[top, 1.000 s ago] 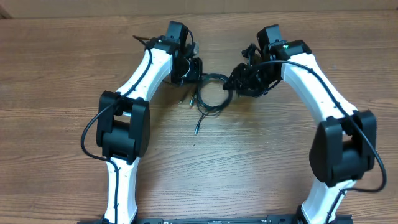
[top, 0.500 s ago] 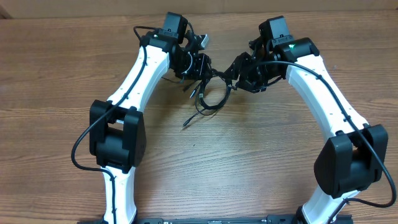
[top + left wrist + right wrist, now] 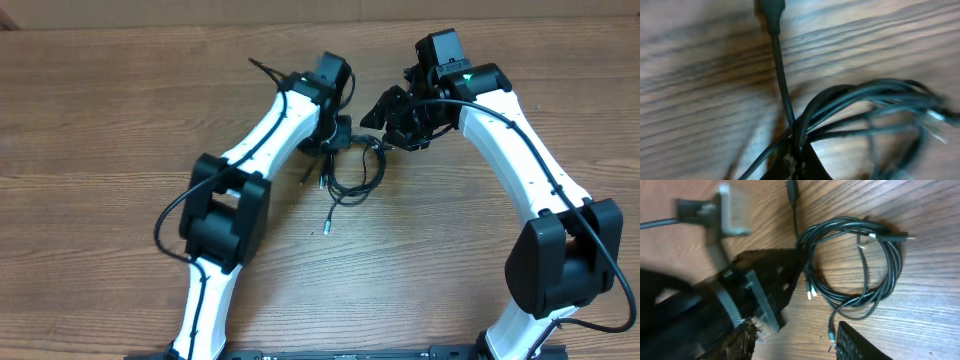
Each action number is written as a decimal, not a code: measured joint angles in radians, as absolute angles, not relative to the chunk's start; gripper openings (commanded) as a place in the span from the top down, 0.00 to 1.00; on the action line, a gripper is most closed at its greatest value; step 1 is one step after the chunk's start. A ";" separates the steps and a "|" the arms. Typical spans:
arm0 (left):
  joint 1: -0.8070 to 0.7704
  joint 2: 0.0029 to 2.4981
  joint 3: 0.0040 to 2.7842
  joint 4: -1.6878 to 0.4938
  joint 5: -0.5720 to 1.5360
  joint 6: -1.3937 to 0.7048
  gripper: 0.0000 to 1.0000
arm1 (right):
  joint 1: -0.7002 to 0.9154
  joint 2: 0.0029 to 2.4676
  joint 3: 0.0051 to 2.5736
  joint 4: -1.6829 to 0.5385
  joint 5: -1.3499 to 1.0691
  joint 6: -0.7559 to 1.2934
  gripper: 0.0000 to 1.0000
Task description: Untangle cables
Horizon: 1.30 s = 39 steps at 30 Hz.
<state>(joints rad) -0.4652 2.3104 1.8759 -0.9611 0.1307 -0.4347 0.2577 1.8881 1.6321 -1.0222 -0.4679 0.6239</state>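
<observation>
- Coiled in loose loops on the table (image 3: 110, 120) between the 2 arms: cables (image 3: 357, 172), 1 loose plug end trailing toward the near edge.
- Pinching the coil's edge: left gripper (image 3: 336, 137), fingers pressed together on the strands.
- Half open just beside the coil, not touching it: right gripper (image 3: 384, 116).

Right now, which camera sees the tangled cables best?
Right wrist: the whole coil of cables and its plug ends show clearly. Overhead shows them tiny; left wrist shows only blurry close-up strands.
</observation>
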 measured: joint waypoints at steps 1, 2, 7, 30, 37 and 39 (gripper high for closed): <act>-0.465 2.327 1.876 -0.958 0.131 -0.448 0.96 | 0.258 1.888 1.632 -1.029 -0.464 0.621 0.50; -0.465 2.331 1.878 -0.960 0.134 -0.463 0.96 | 0.258 1.888 1.632 -1.034 -0.463 0.617 0.49; -0.465 2.352 1.896 -0.969 0.142 -0.541 0.93 | 0.257 1.888 1.632 -1.047 -0.451 0.604 0.47; -0.303 2.166 1.914 -0.993 0.743 -0.171 0.96 | 0.249 1.888 1.567 -0.936 -0.467 0.696 0.49; -0.303 2.156 1.917 -1.013 0.733 -0.251 0.96 | 0.275 1.888 1.560 -0.849 -0.467 0.783 0.49; -0.303 2.156 1.917 -1.016 0.724 -0.264 0.96 | 0.275 1.888 1.560 -0.847 -0.464 0.802 0.50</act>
<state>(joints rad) -0.3031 2.1559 1.9175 -1.0164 0.7242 -0.2638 0.2749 1.8881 1.5604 -0.8471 -0.4637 0.8017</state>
